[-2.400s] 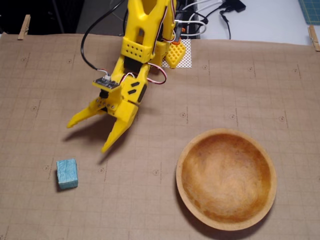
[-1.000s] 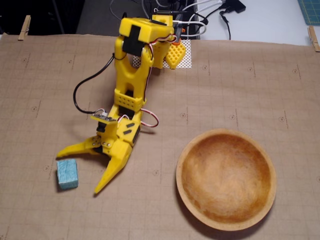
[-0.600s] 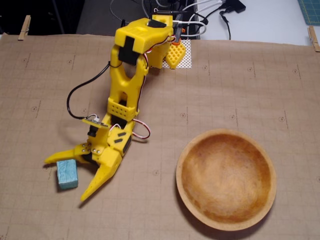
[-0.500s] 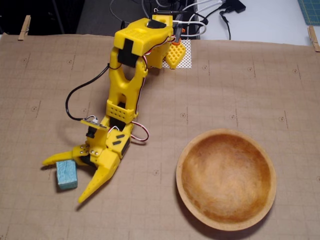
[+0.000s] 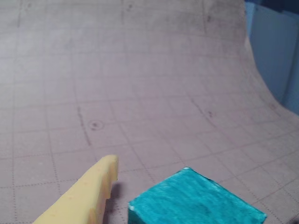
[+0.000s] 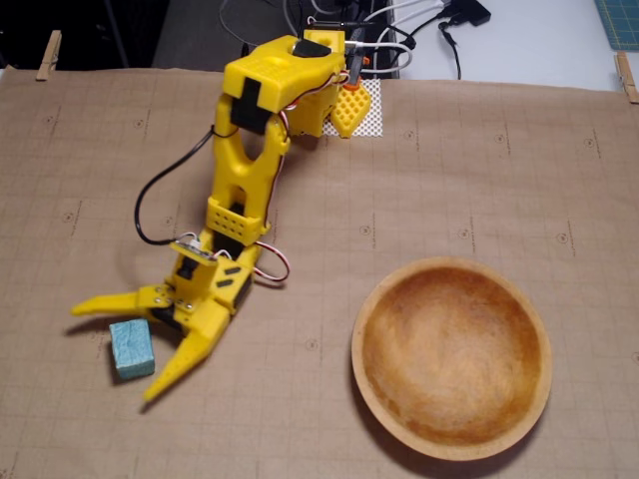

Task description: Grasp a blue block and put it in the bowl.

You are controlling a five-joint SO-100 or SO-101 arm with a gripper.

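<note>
In the fixed view my gripper point(image 6: 110, 349) is spread wide around the blue block point(image 6: 132, 348), which sits on the mat between my fingers; whether either finger touches it I can't quite tell. I judge this the grasp step: next I close. Well off to the right, the bowl point(image 6: 451, 449) looks empty.

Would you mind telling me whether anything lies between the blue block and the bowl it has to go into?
My gripper's right-hand finger does. In the fixed view the blue block sits between the open gripper fingers, and only that finger and bare mat separate it from the bowl to its right.
</note>
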